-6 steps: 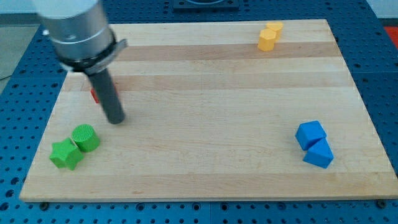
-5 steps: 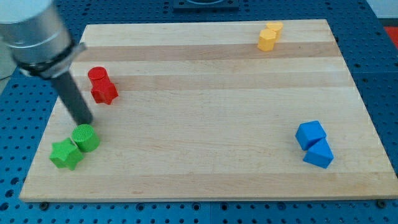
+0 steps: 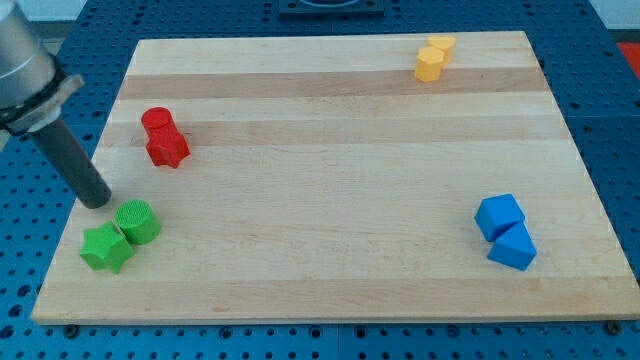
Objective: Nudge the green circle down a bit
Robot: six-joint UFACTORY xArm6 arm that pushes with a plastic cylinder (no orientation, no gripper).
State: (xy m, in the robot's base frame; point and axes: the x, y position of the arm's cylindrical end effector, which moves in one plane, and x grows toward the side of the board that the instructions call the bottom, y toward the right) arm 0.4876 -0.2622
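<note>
The arm carried no claw at all, so there was nothing to be released or clenched; it ended in a dark rod, and the tip (image 3: pixel 97 203) rested on the bench (image 3: pixel 340 200) near the left edge. The green circle (image 3: pixel 137 221) lay just to the right of the tip and slightly nearer the front edge, close to it but apparently not touching. A green star-like block (image 3: pixel 105 248) sat against the circle's near-left side, the two seeming to touch.

For a short downward nudge, the tip appeared to stand too far left and too low beside the circle. A push from there would likely have sent the circle rightward rather than down. The better line would have been to place the tip on the far side of the circle, centred over it, and then draw it toward the near edge only briefly. Since the green star-like block crowded the near-left side, an off-centre push risked driving the circle into it and shifting both.

The red blocks (image 3: pixel 163 137) stood farther back on the left, the yellow blocks (image 3: pixel 434 58) at the far right, and the blue blocks (image 3: pixel 506 232) at the near right, all well apart from the work.
</note>
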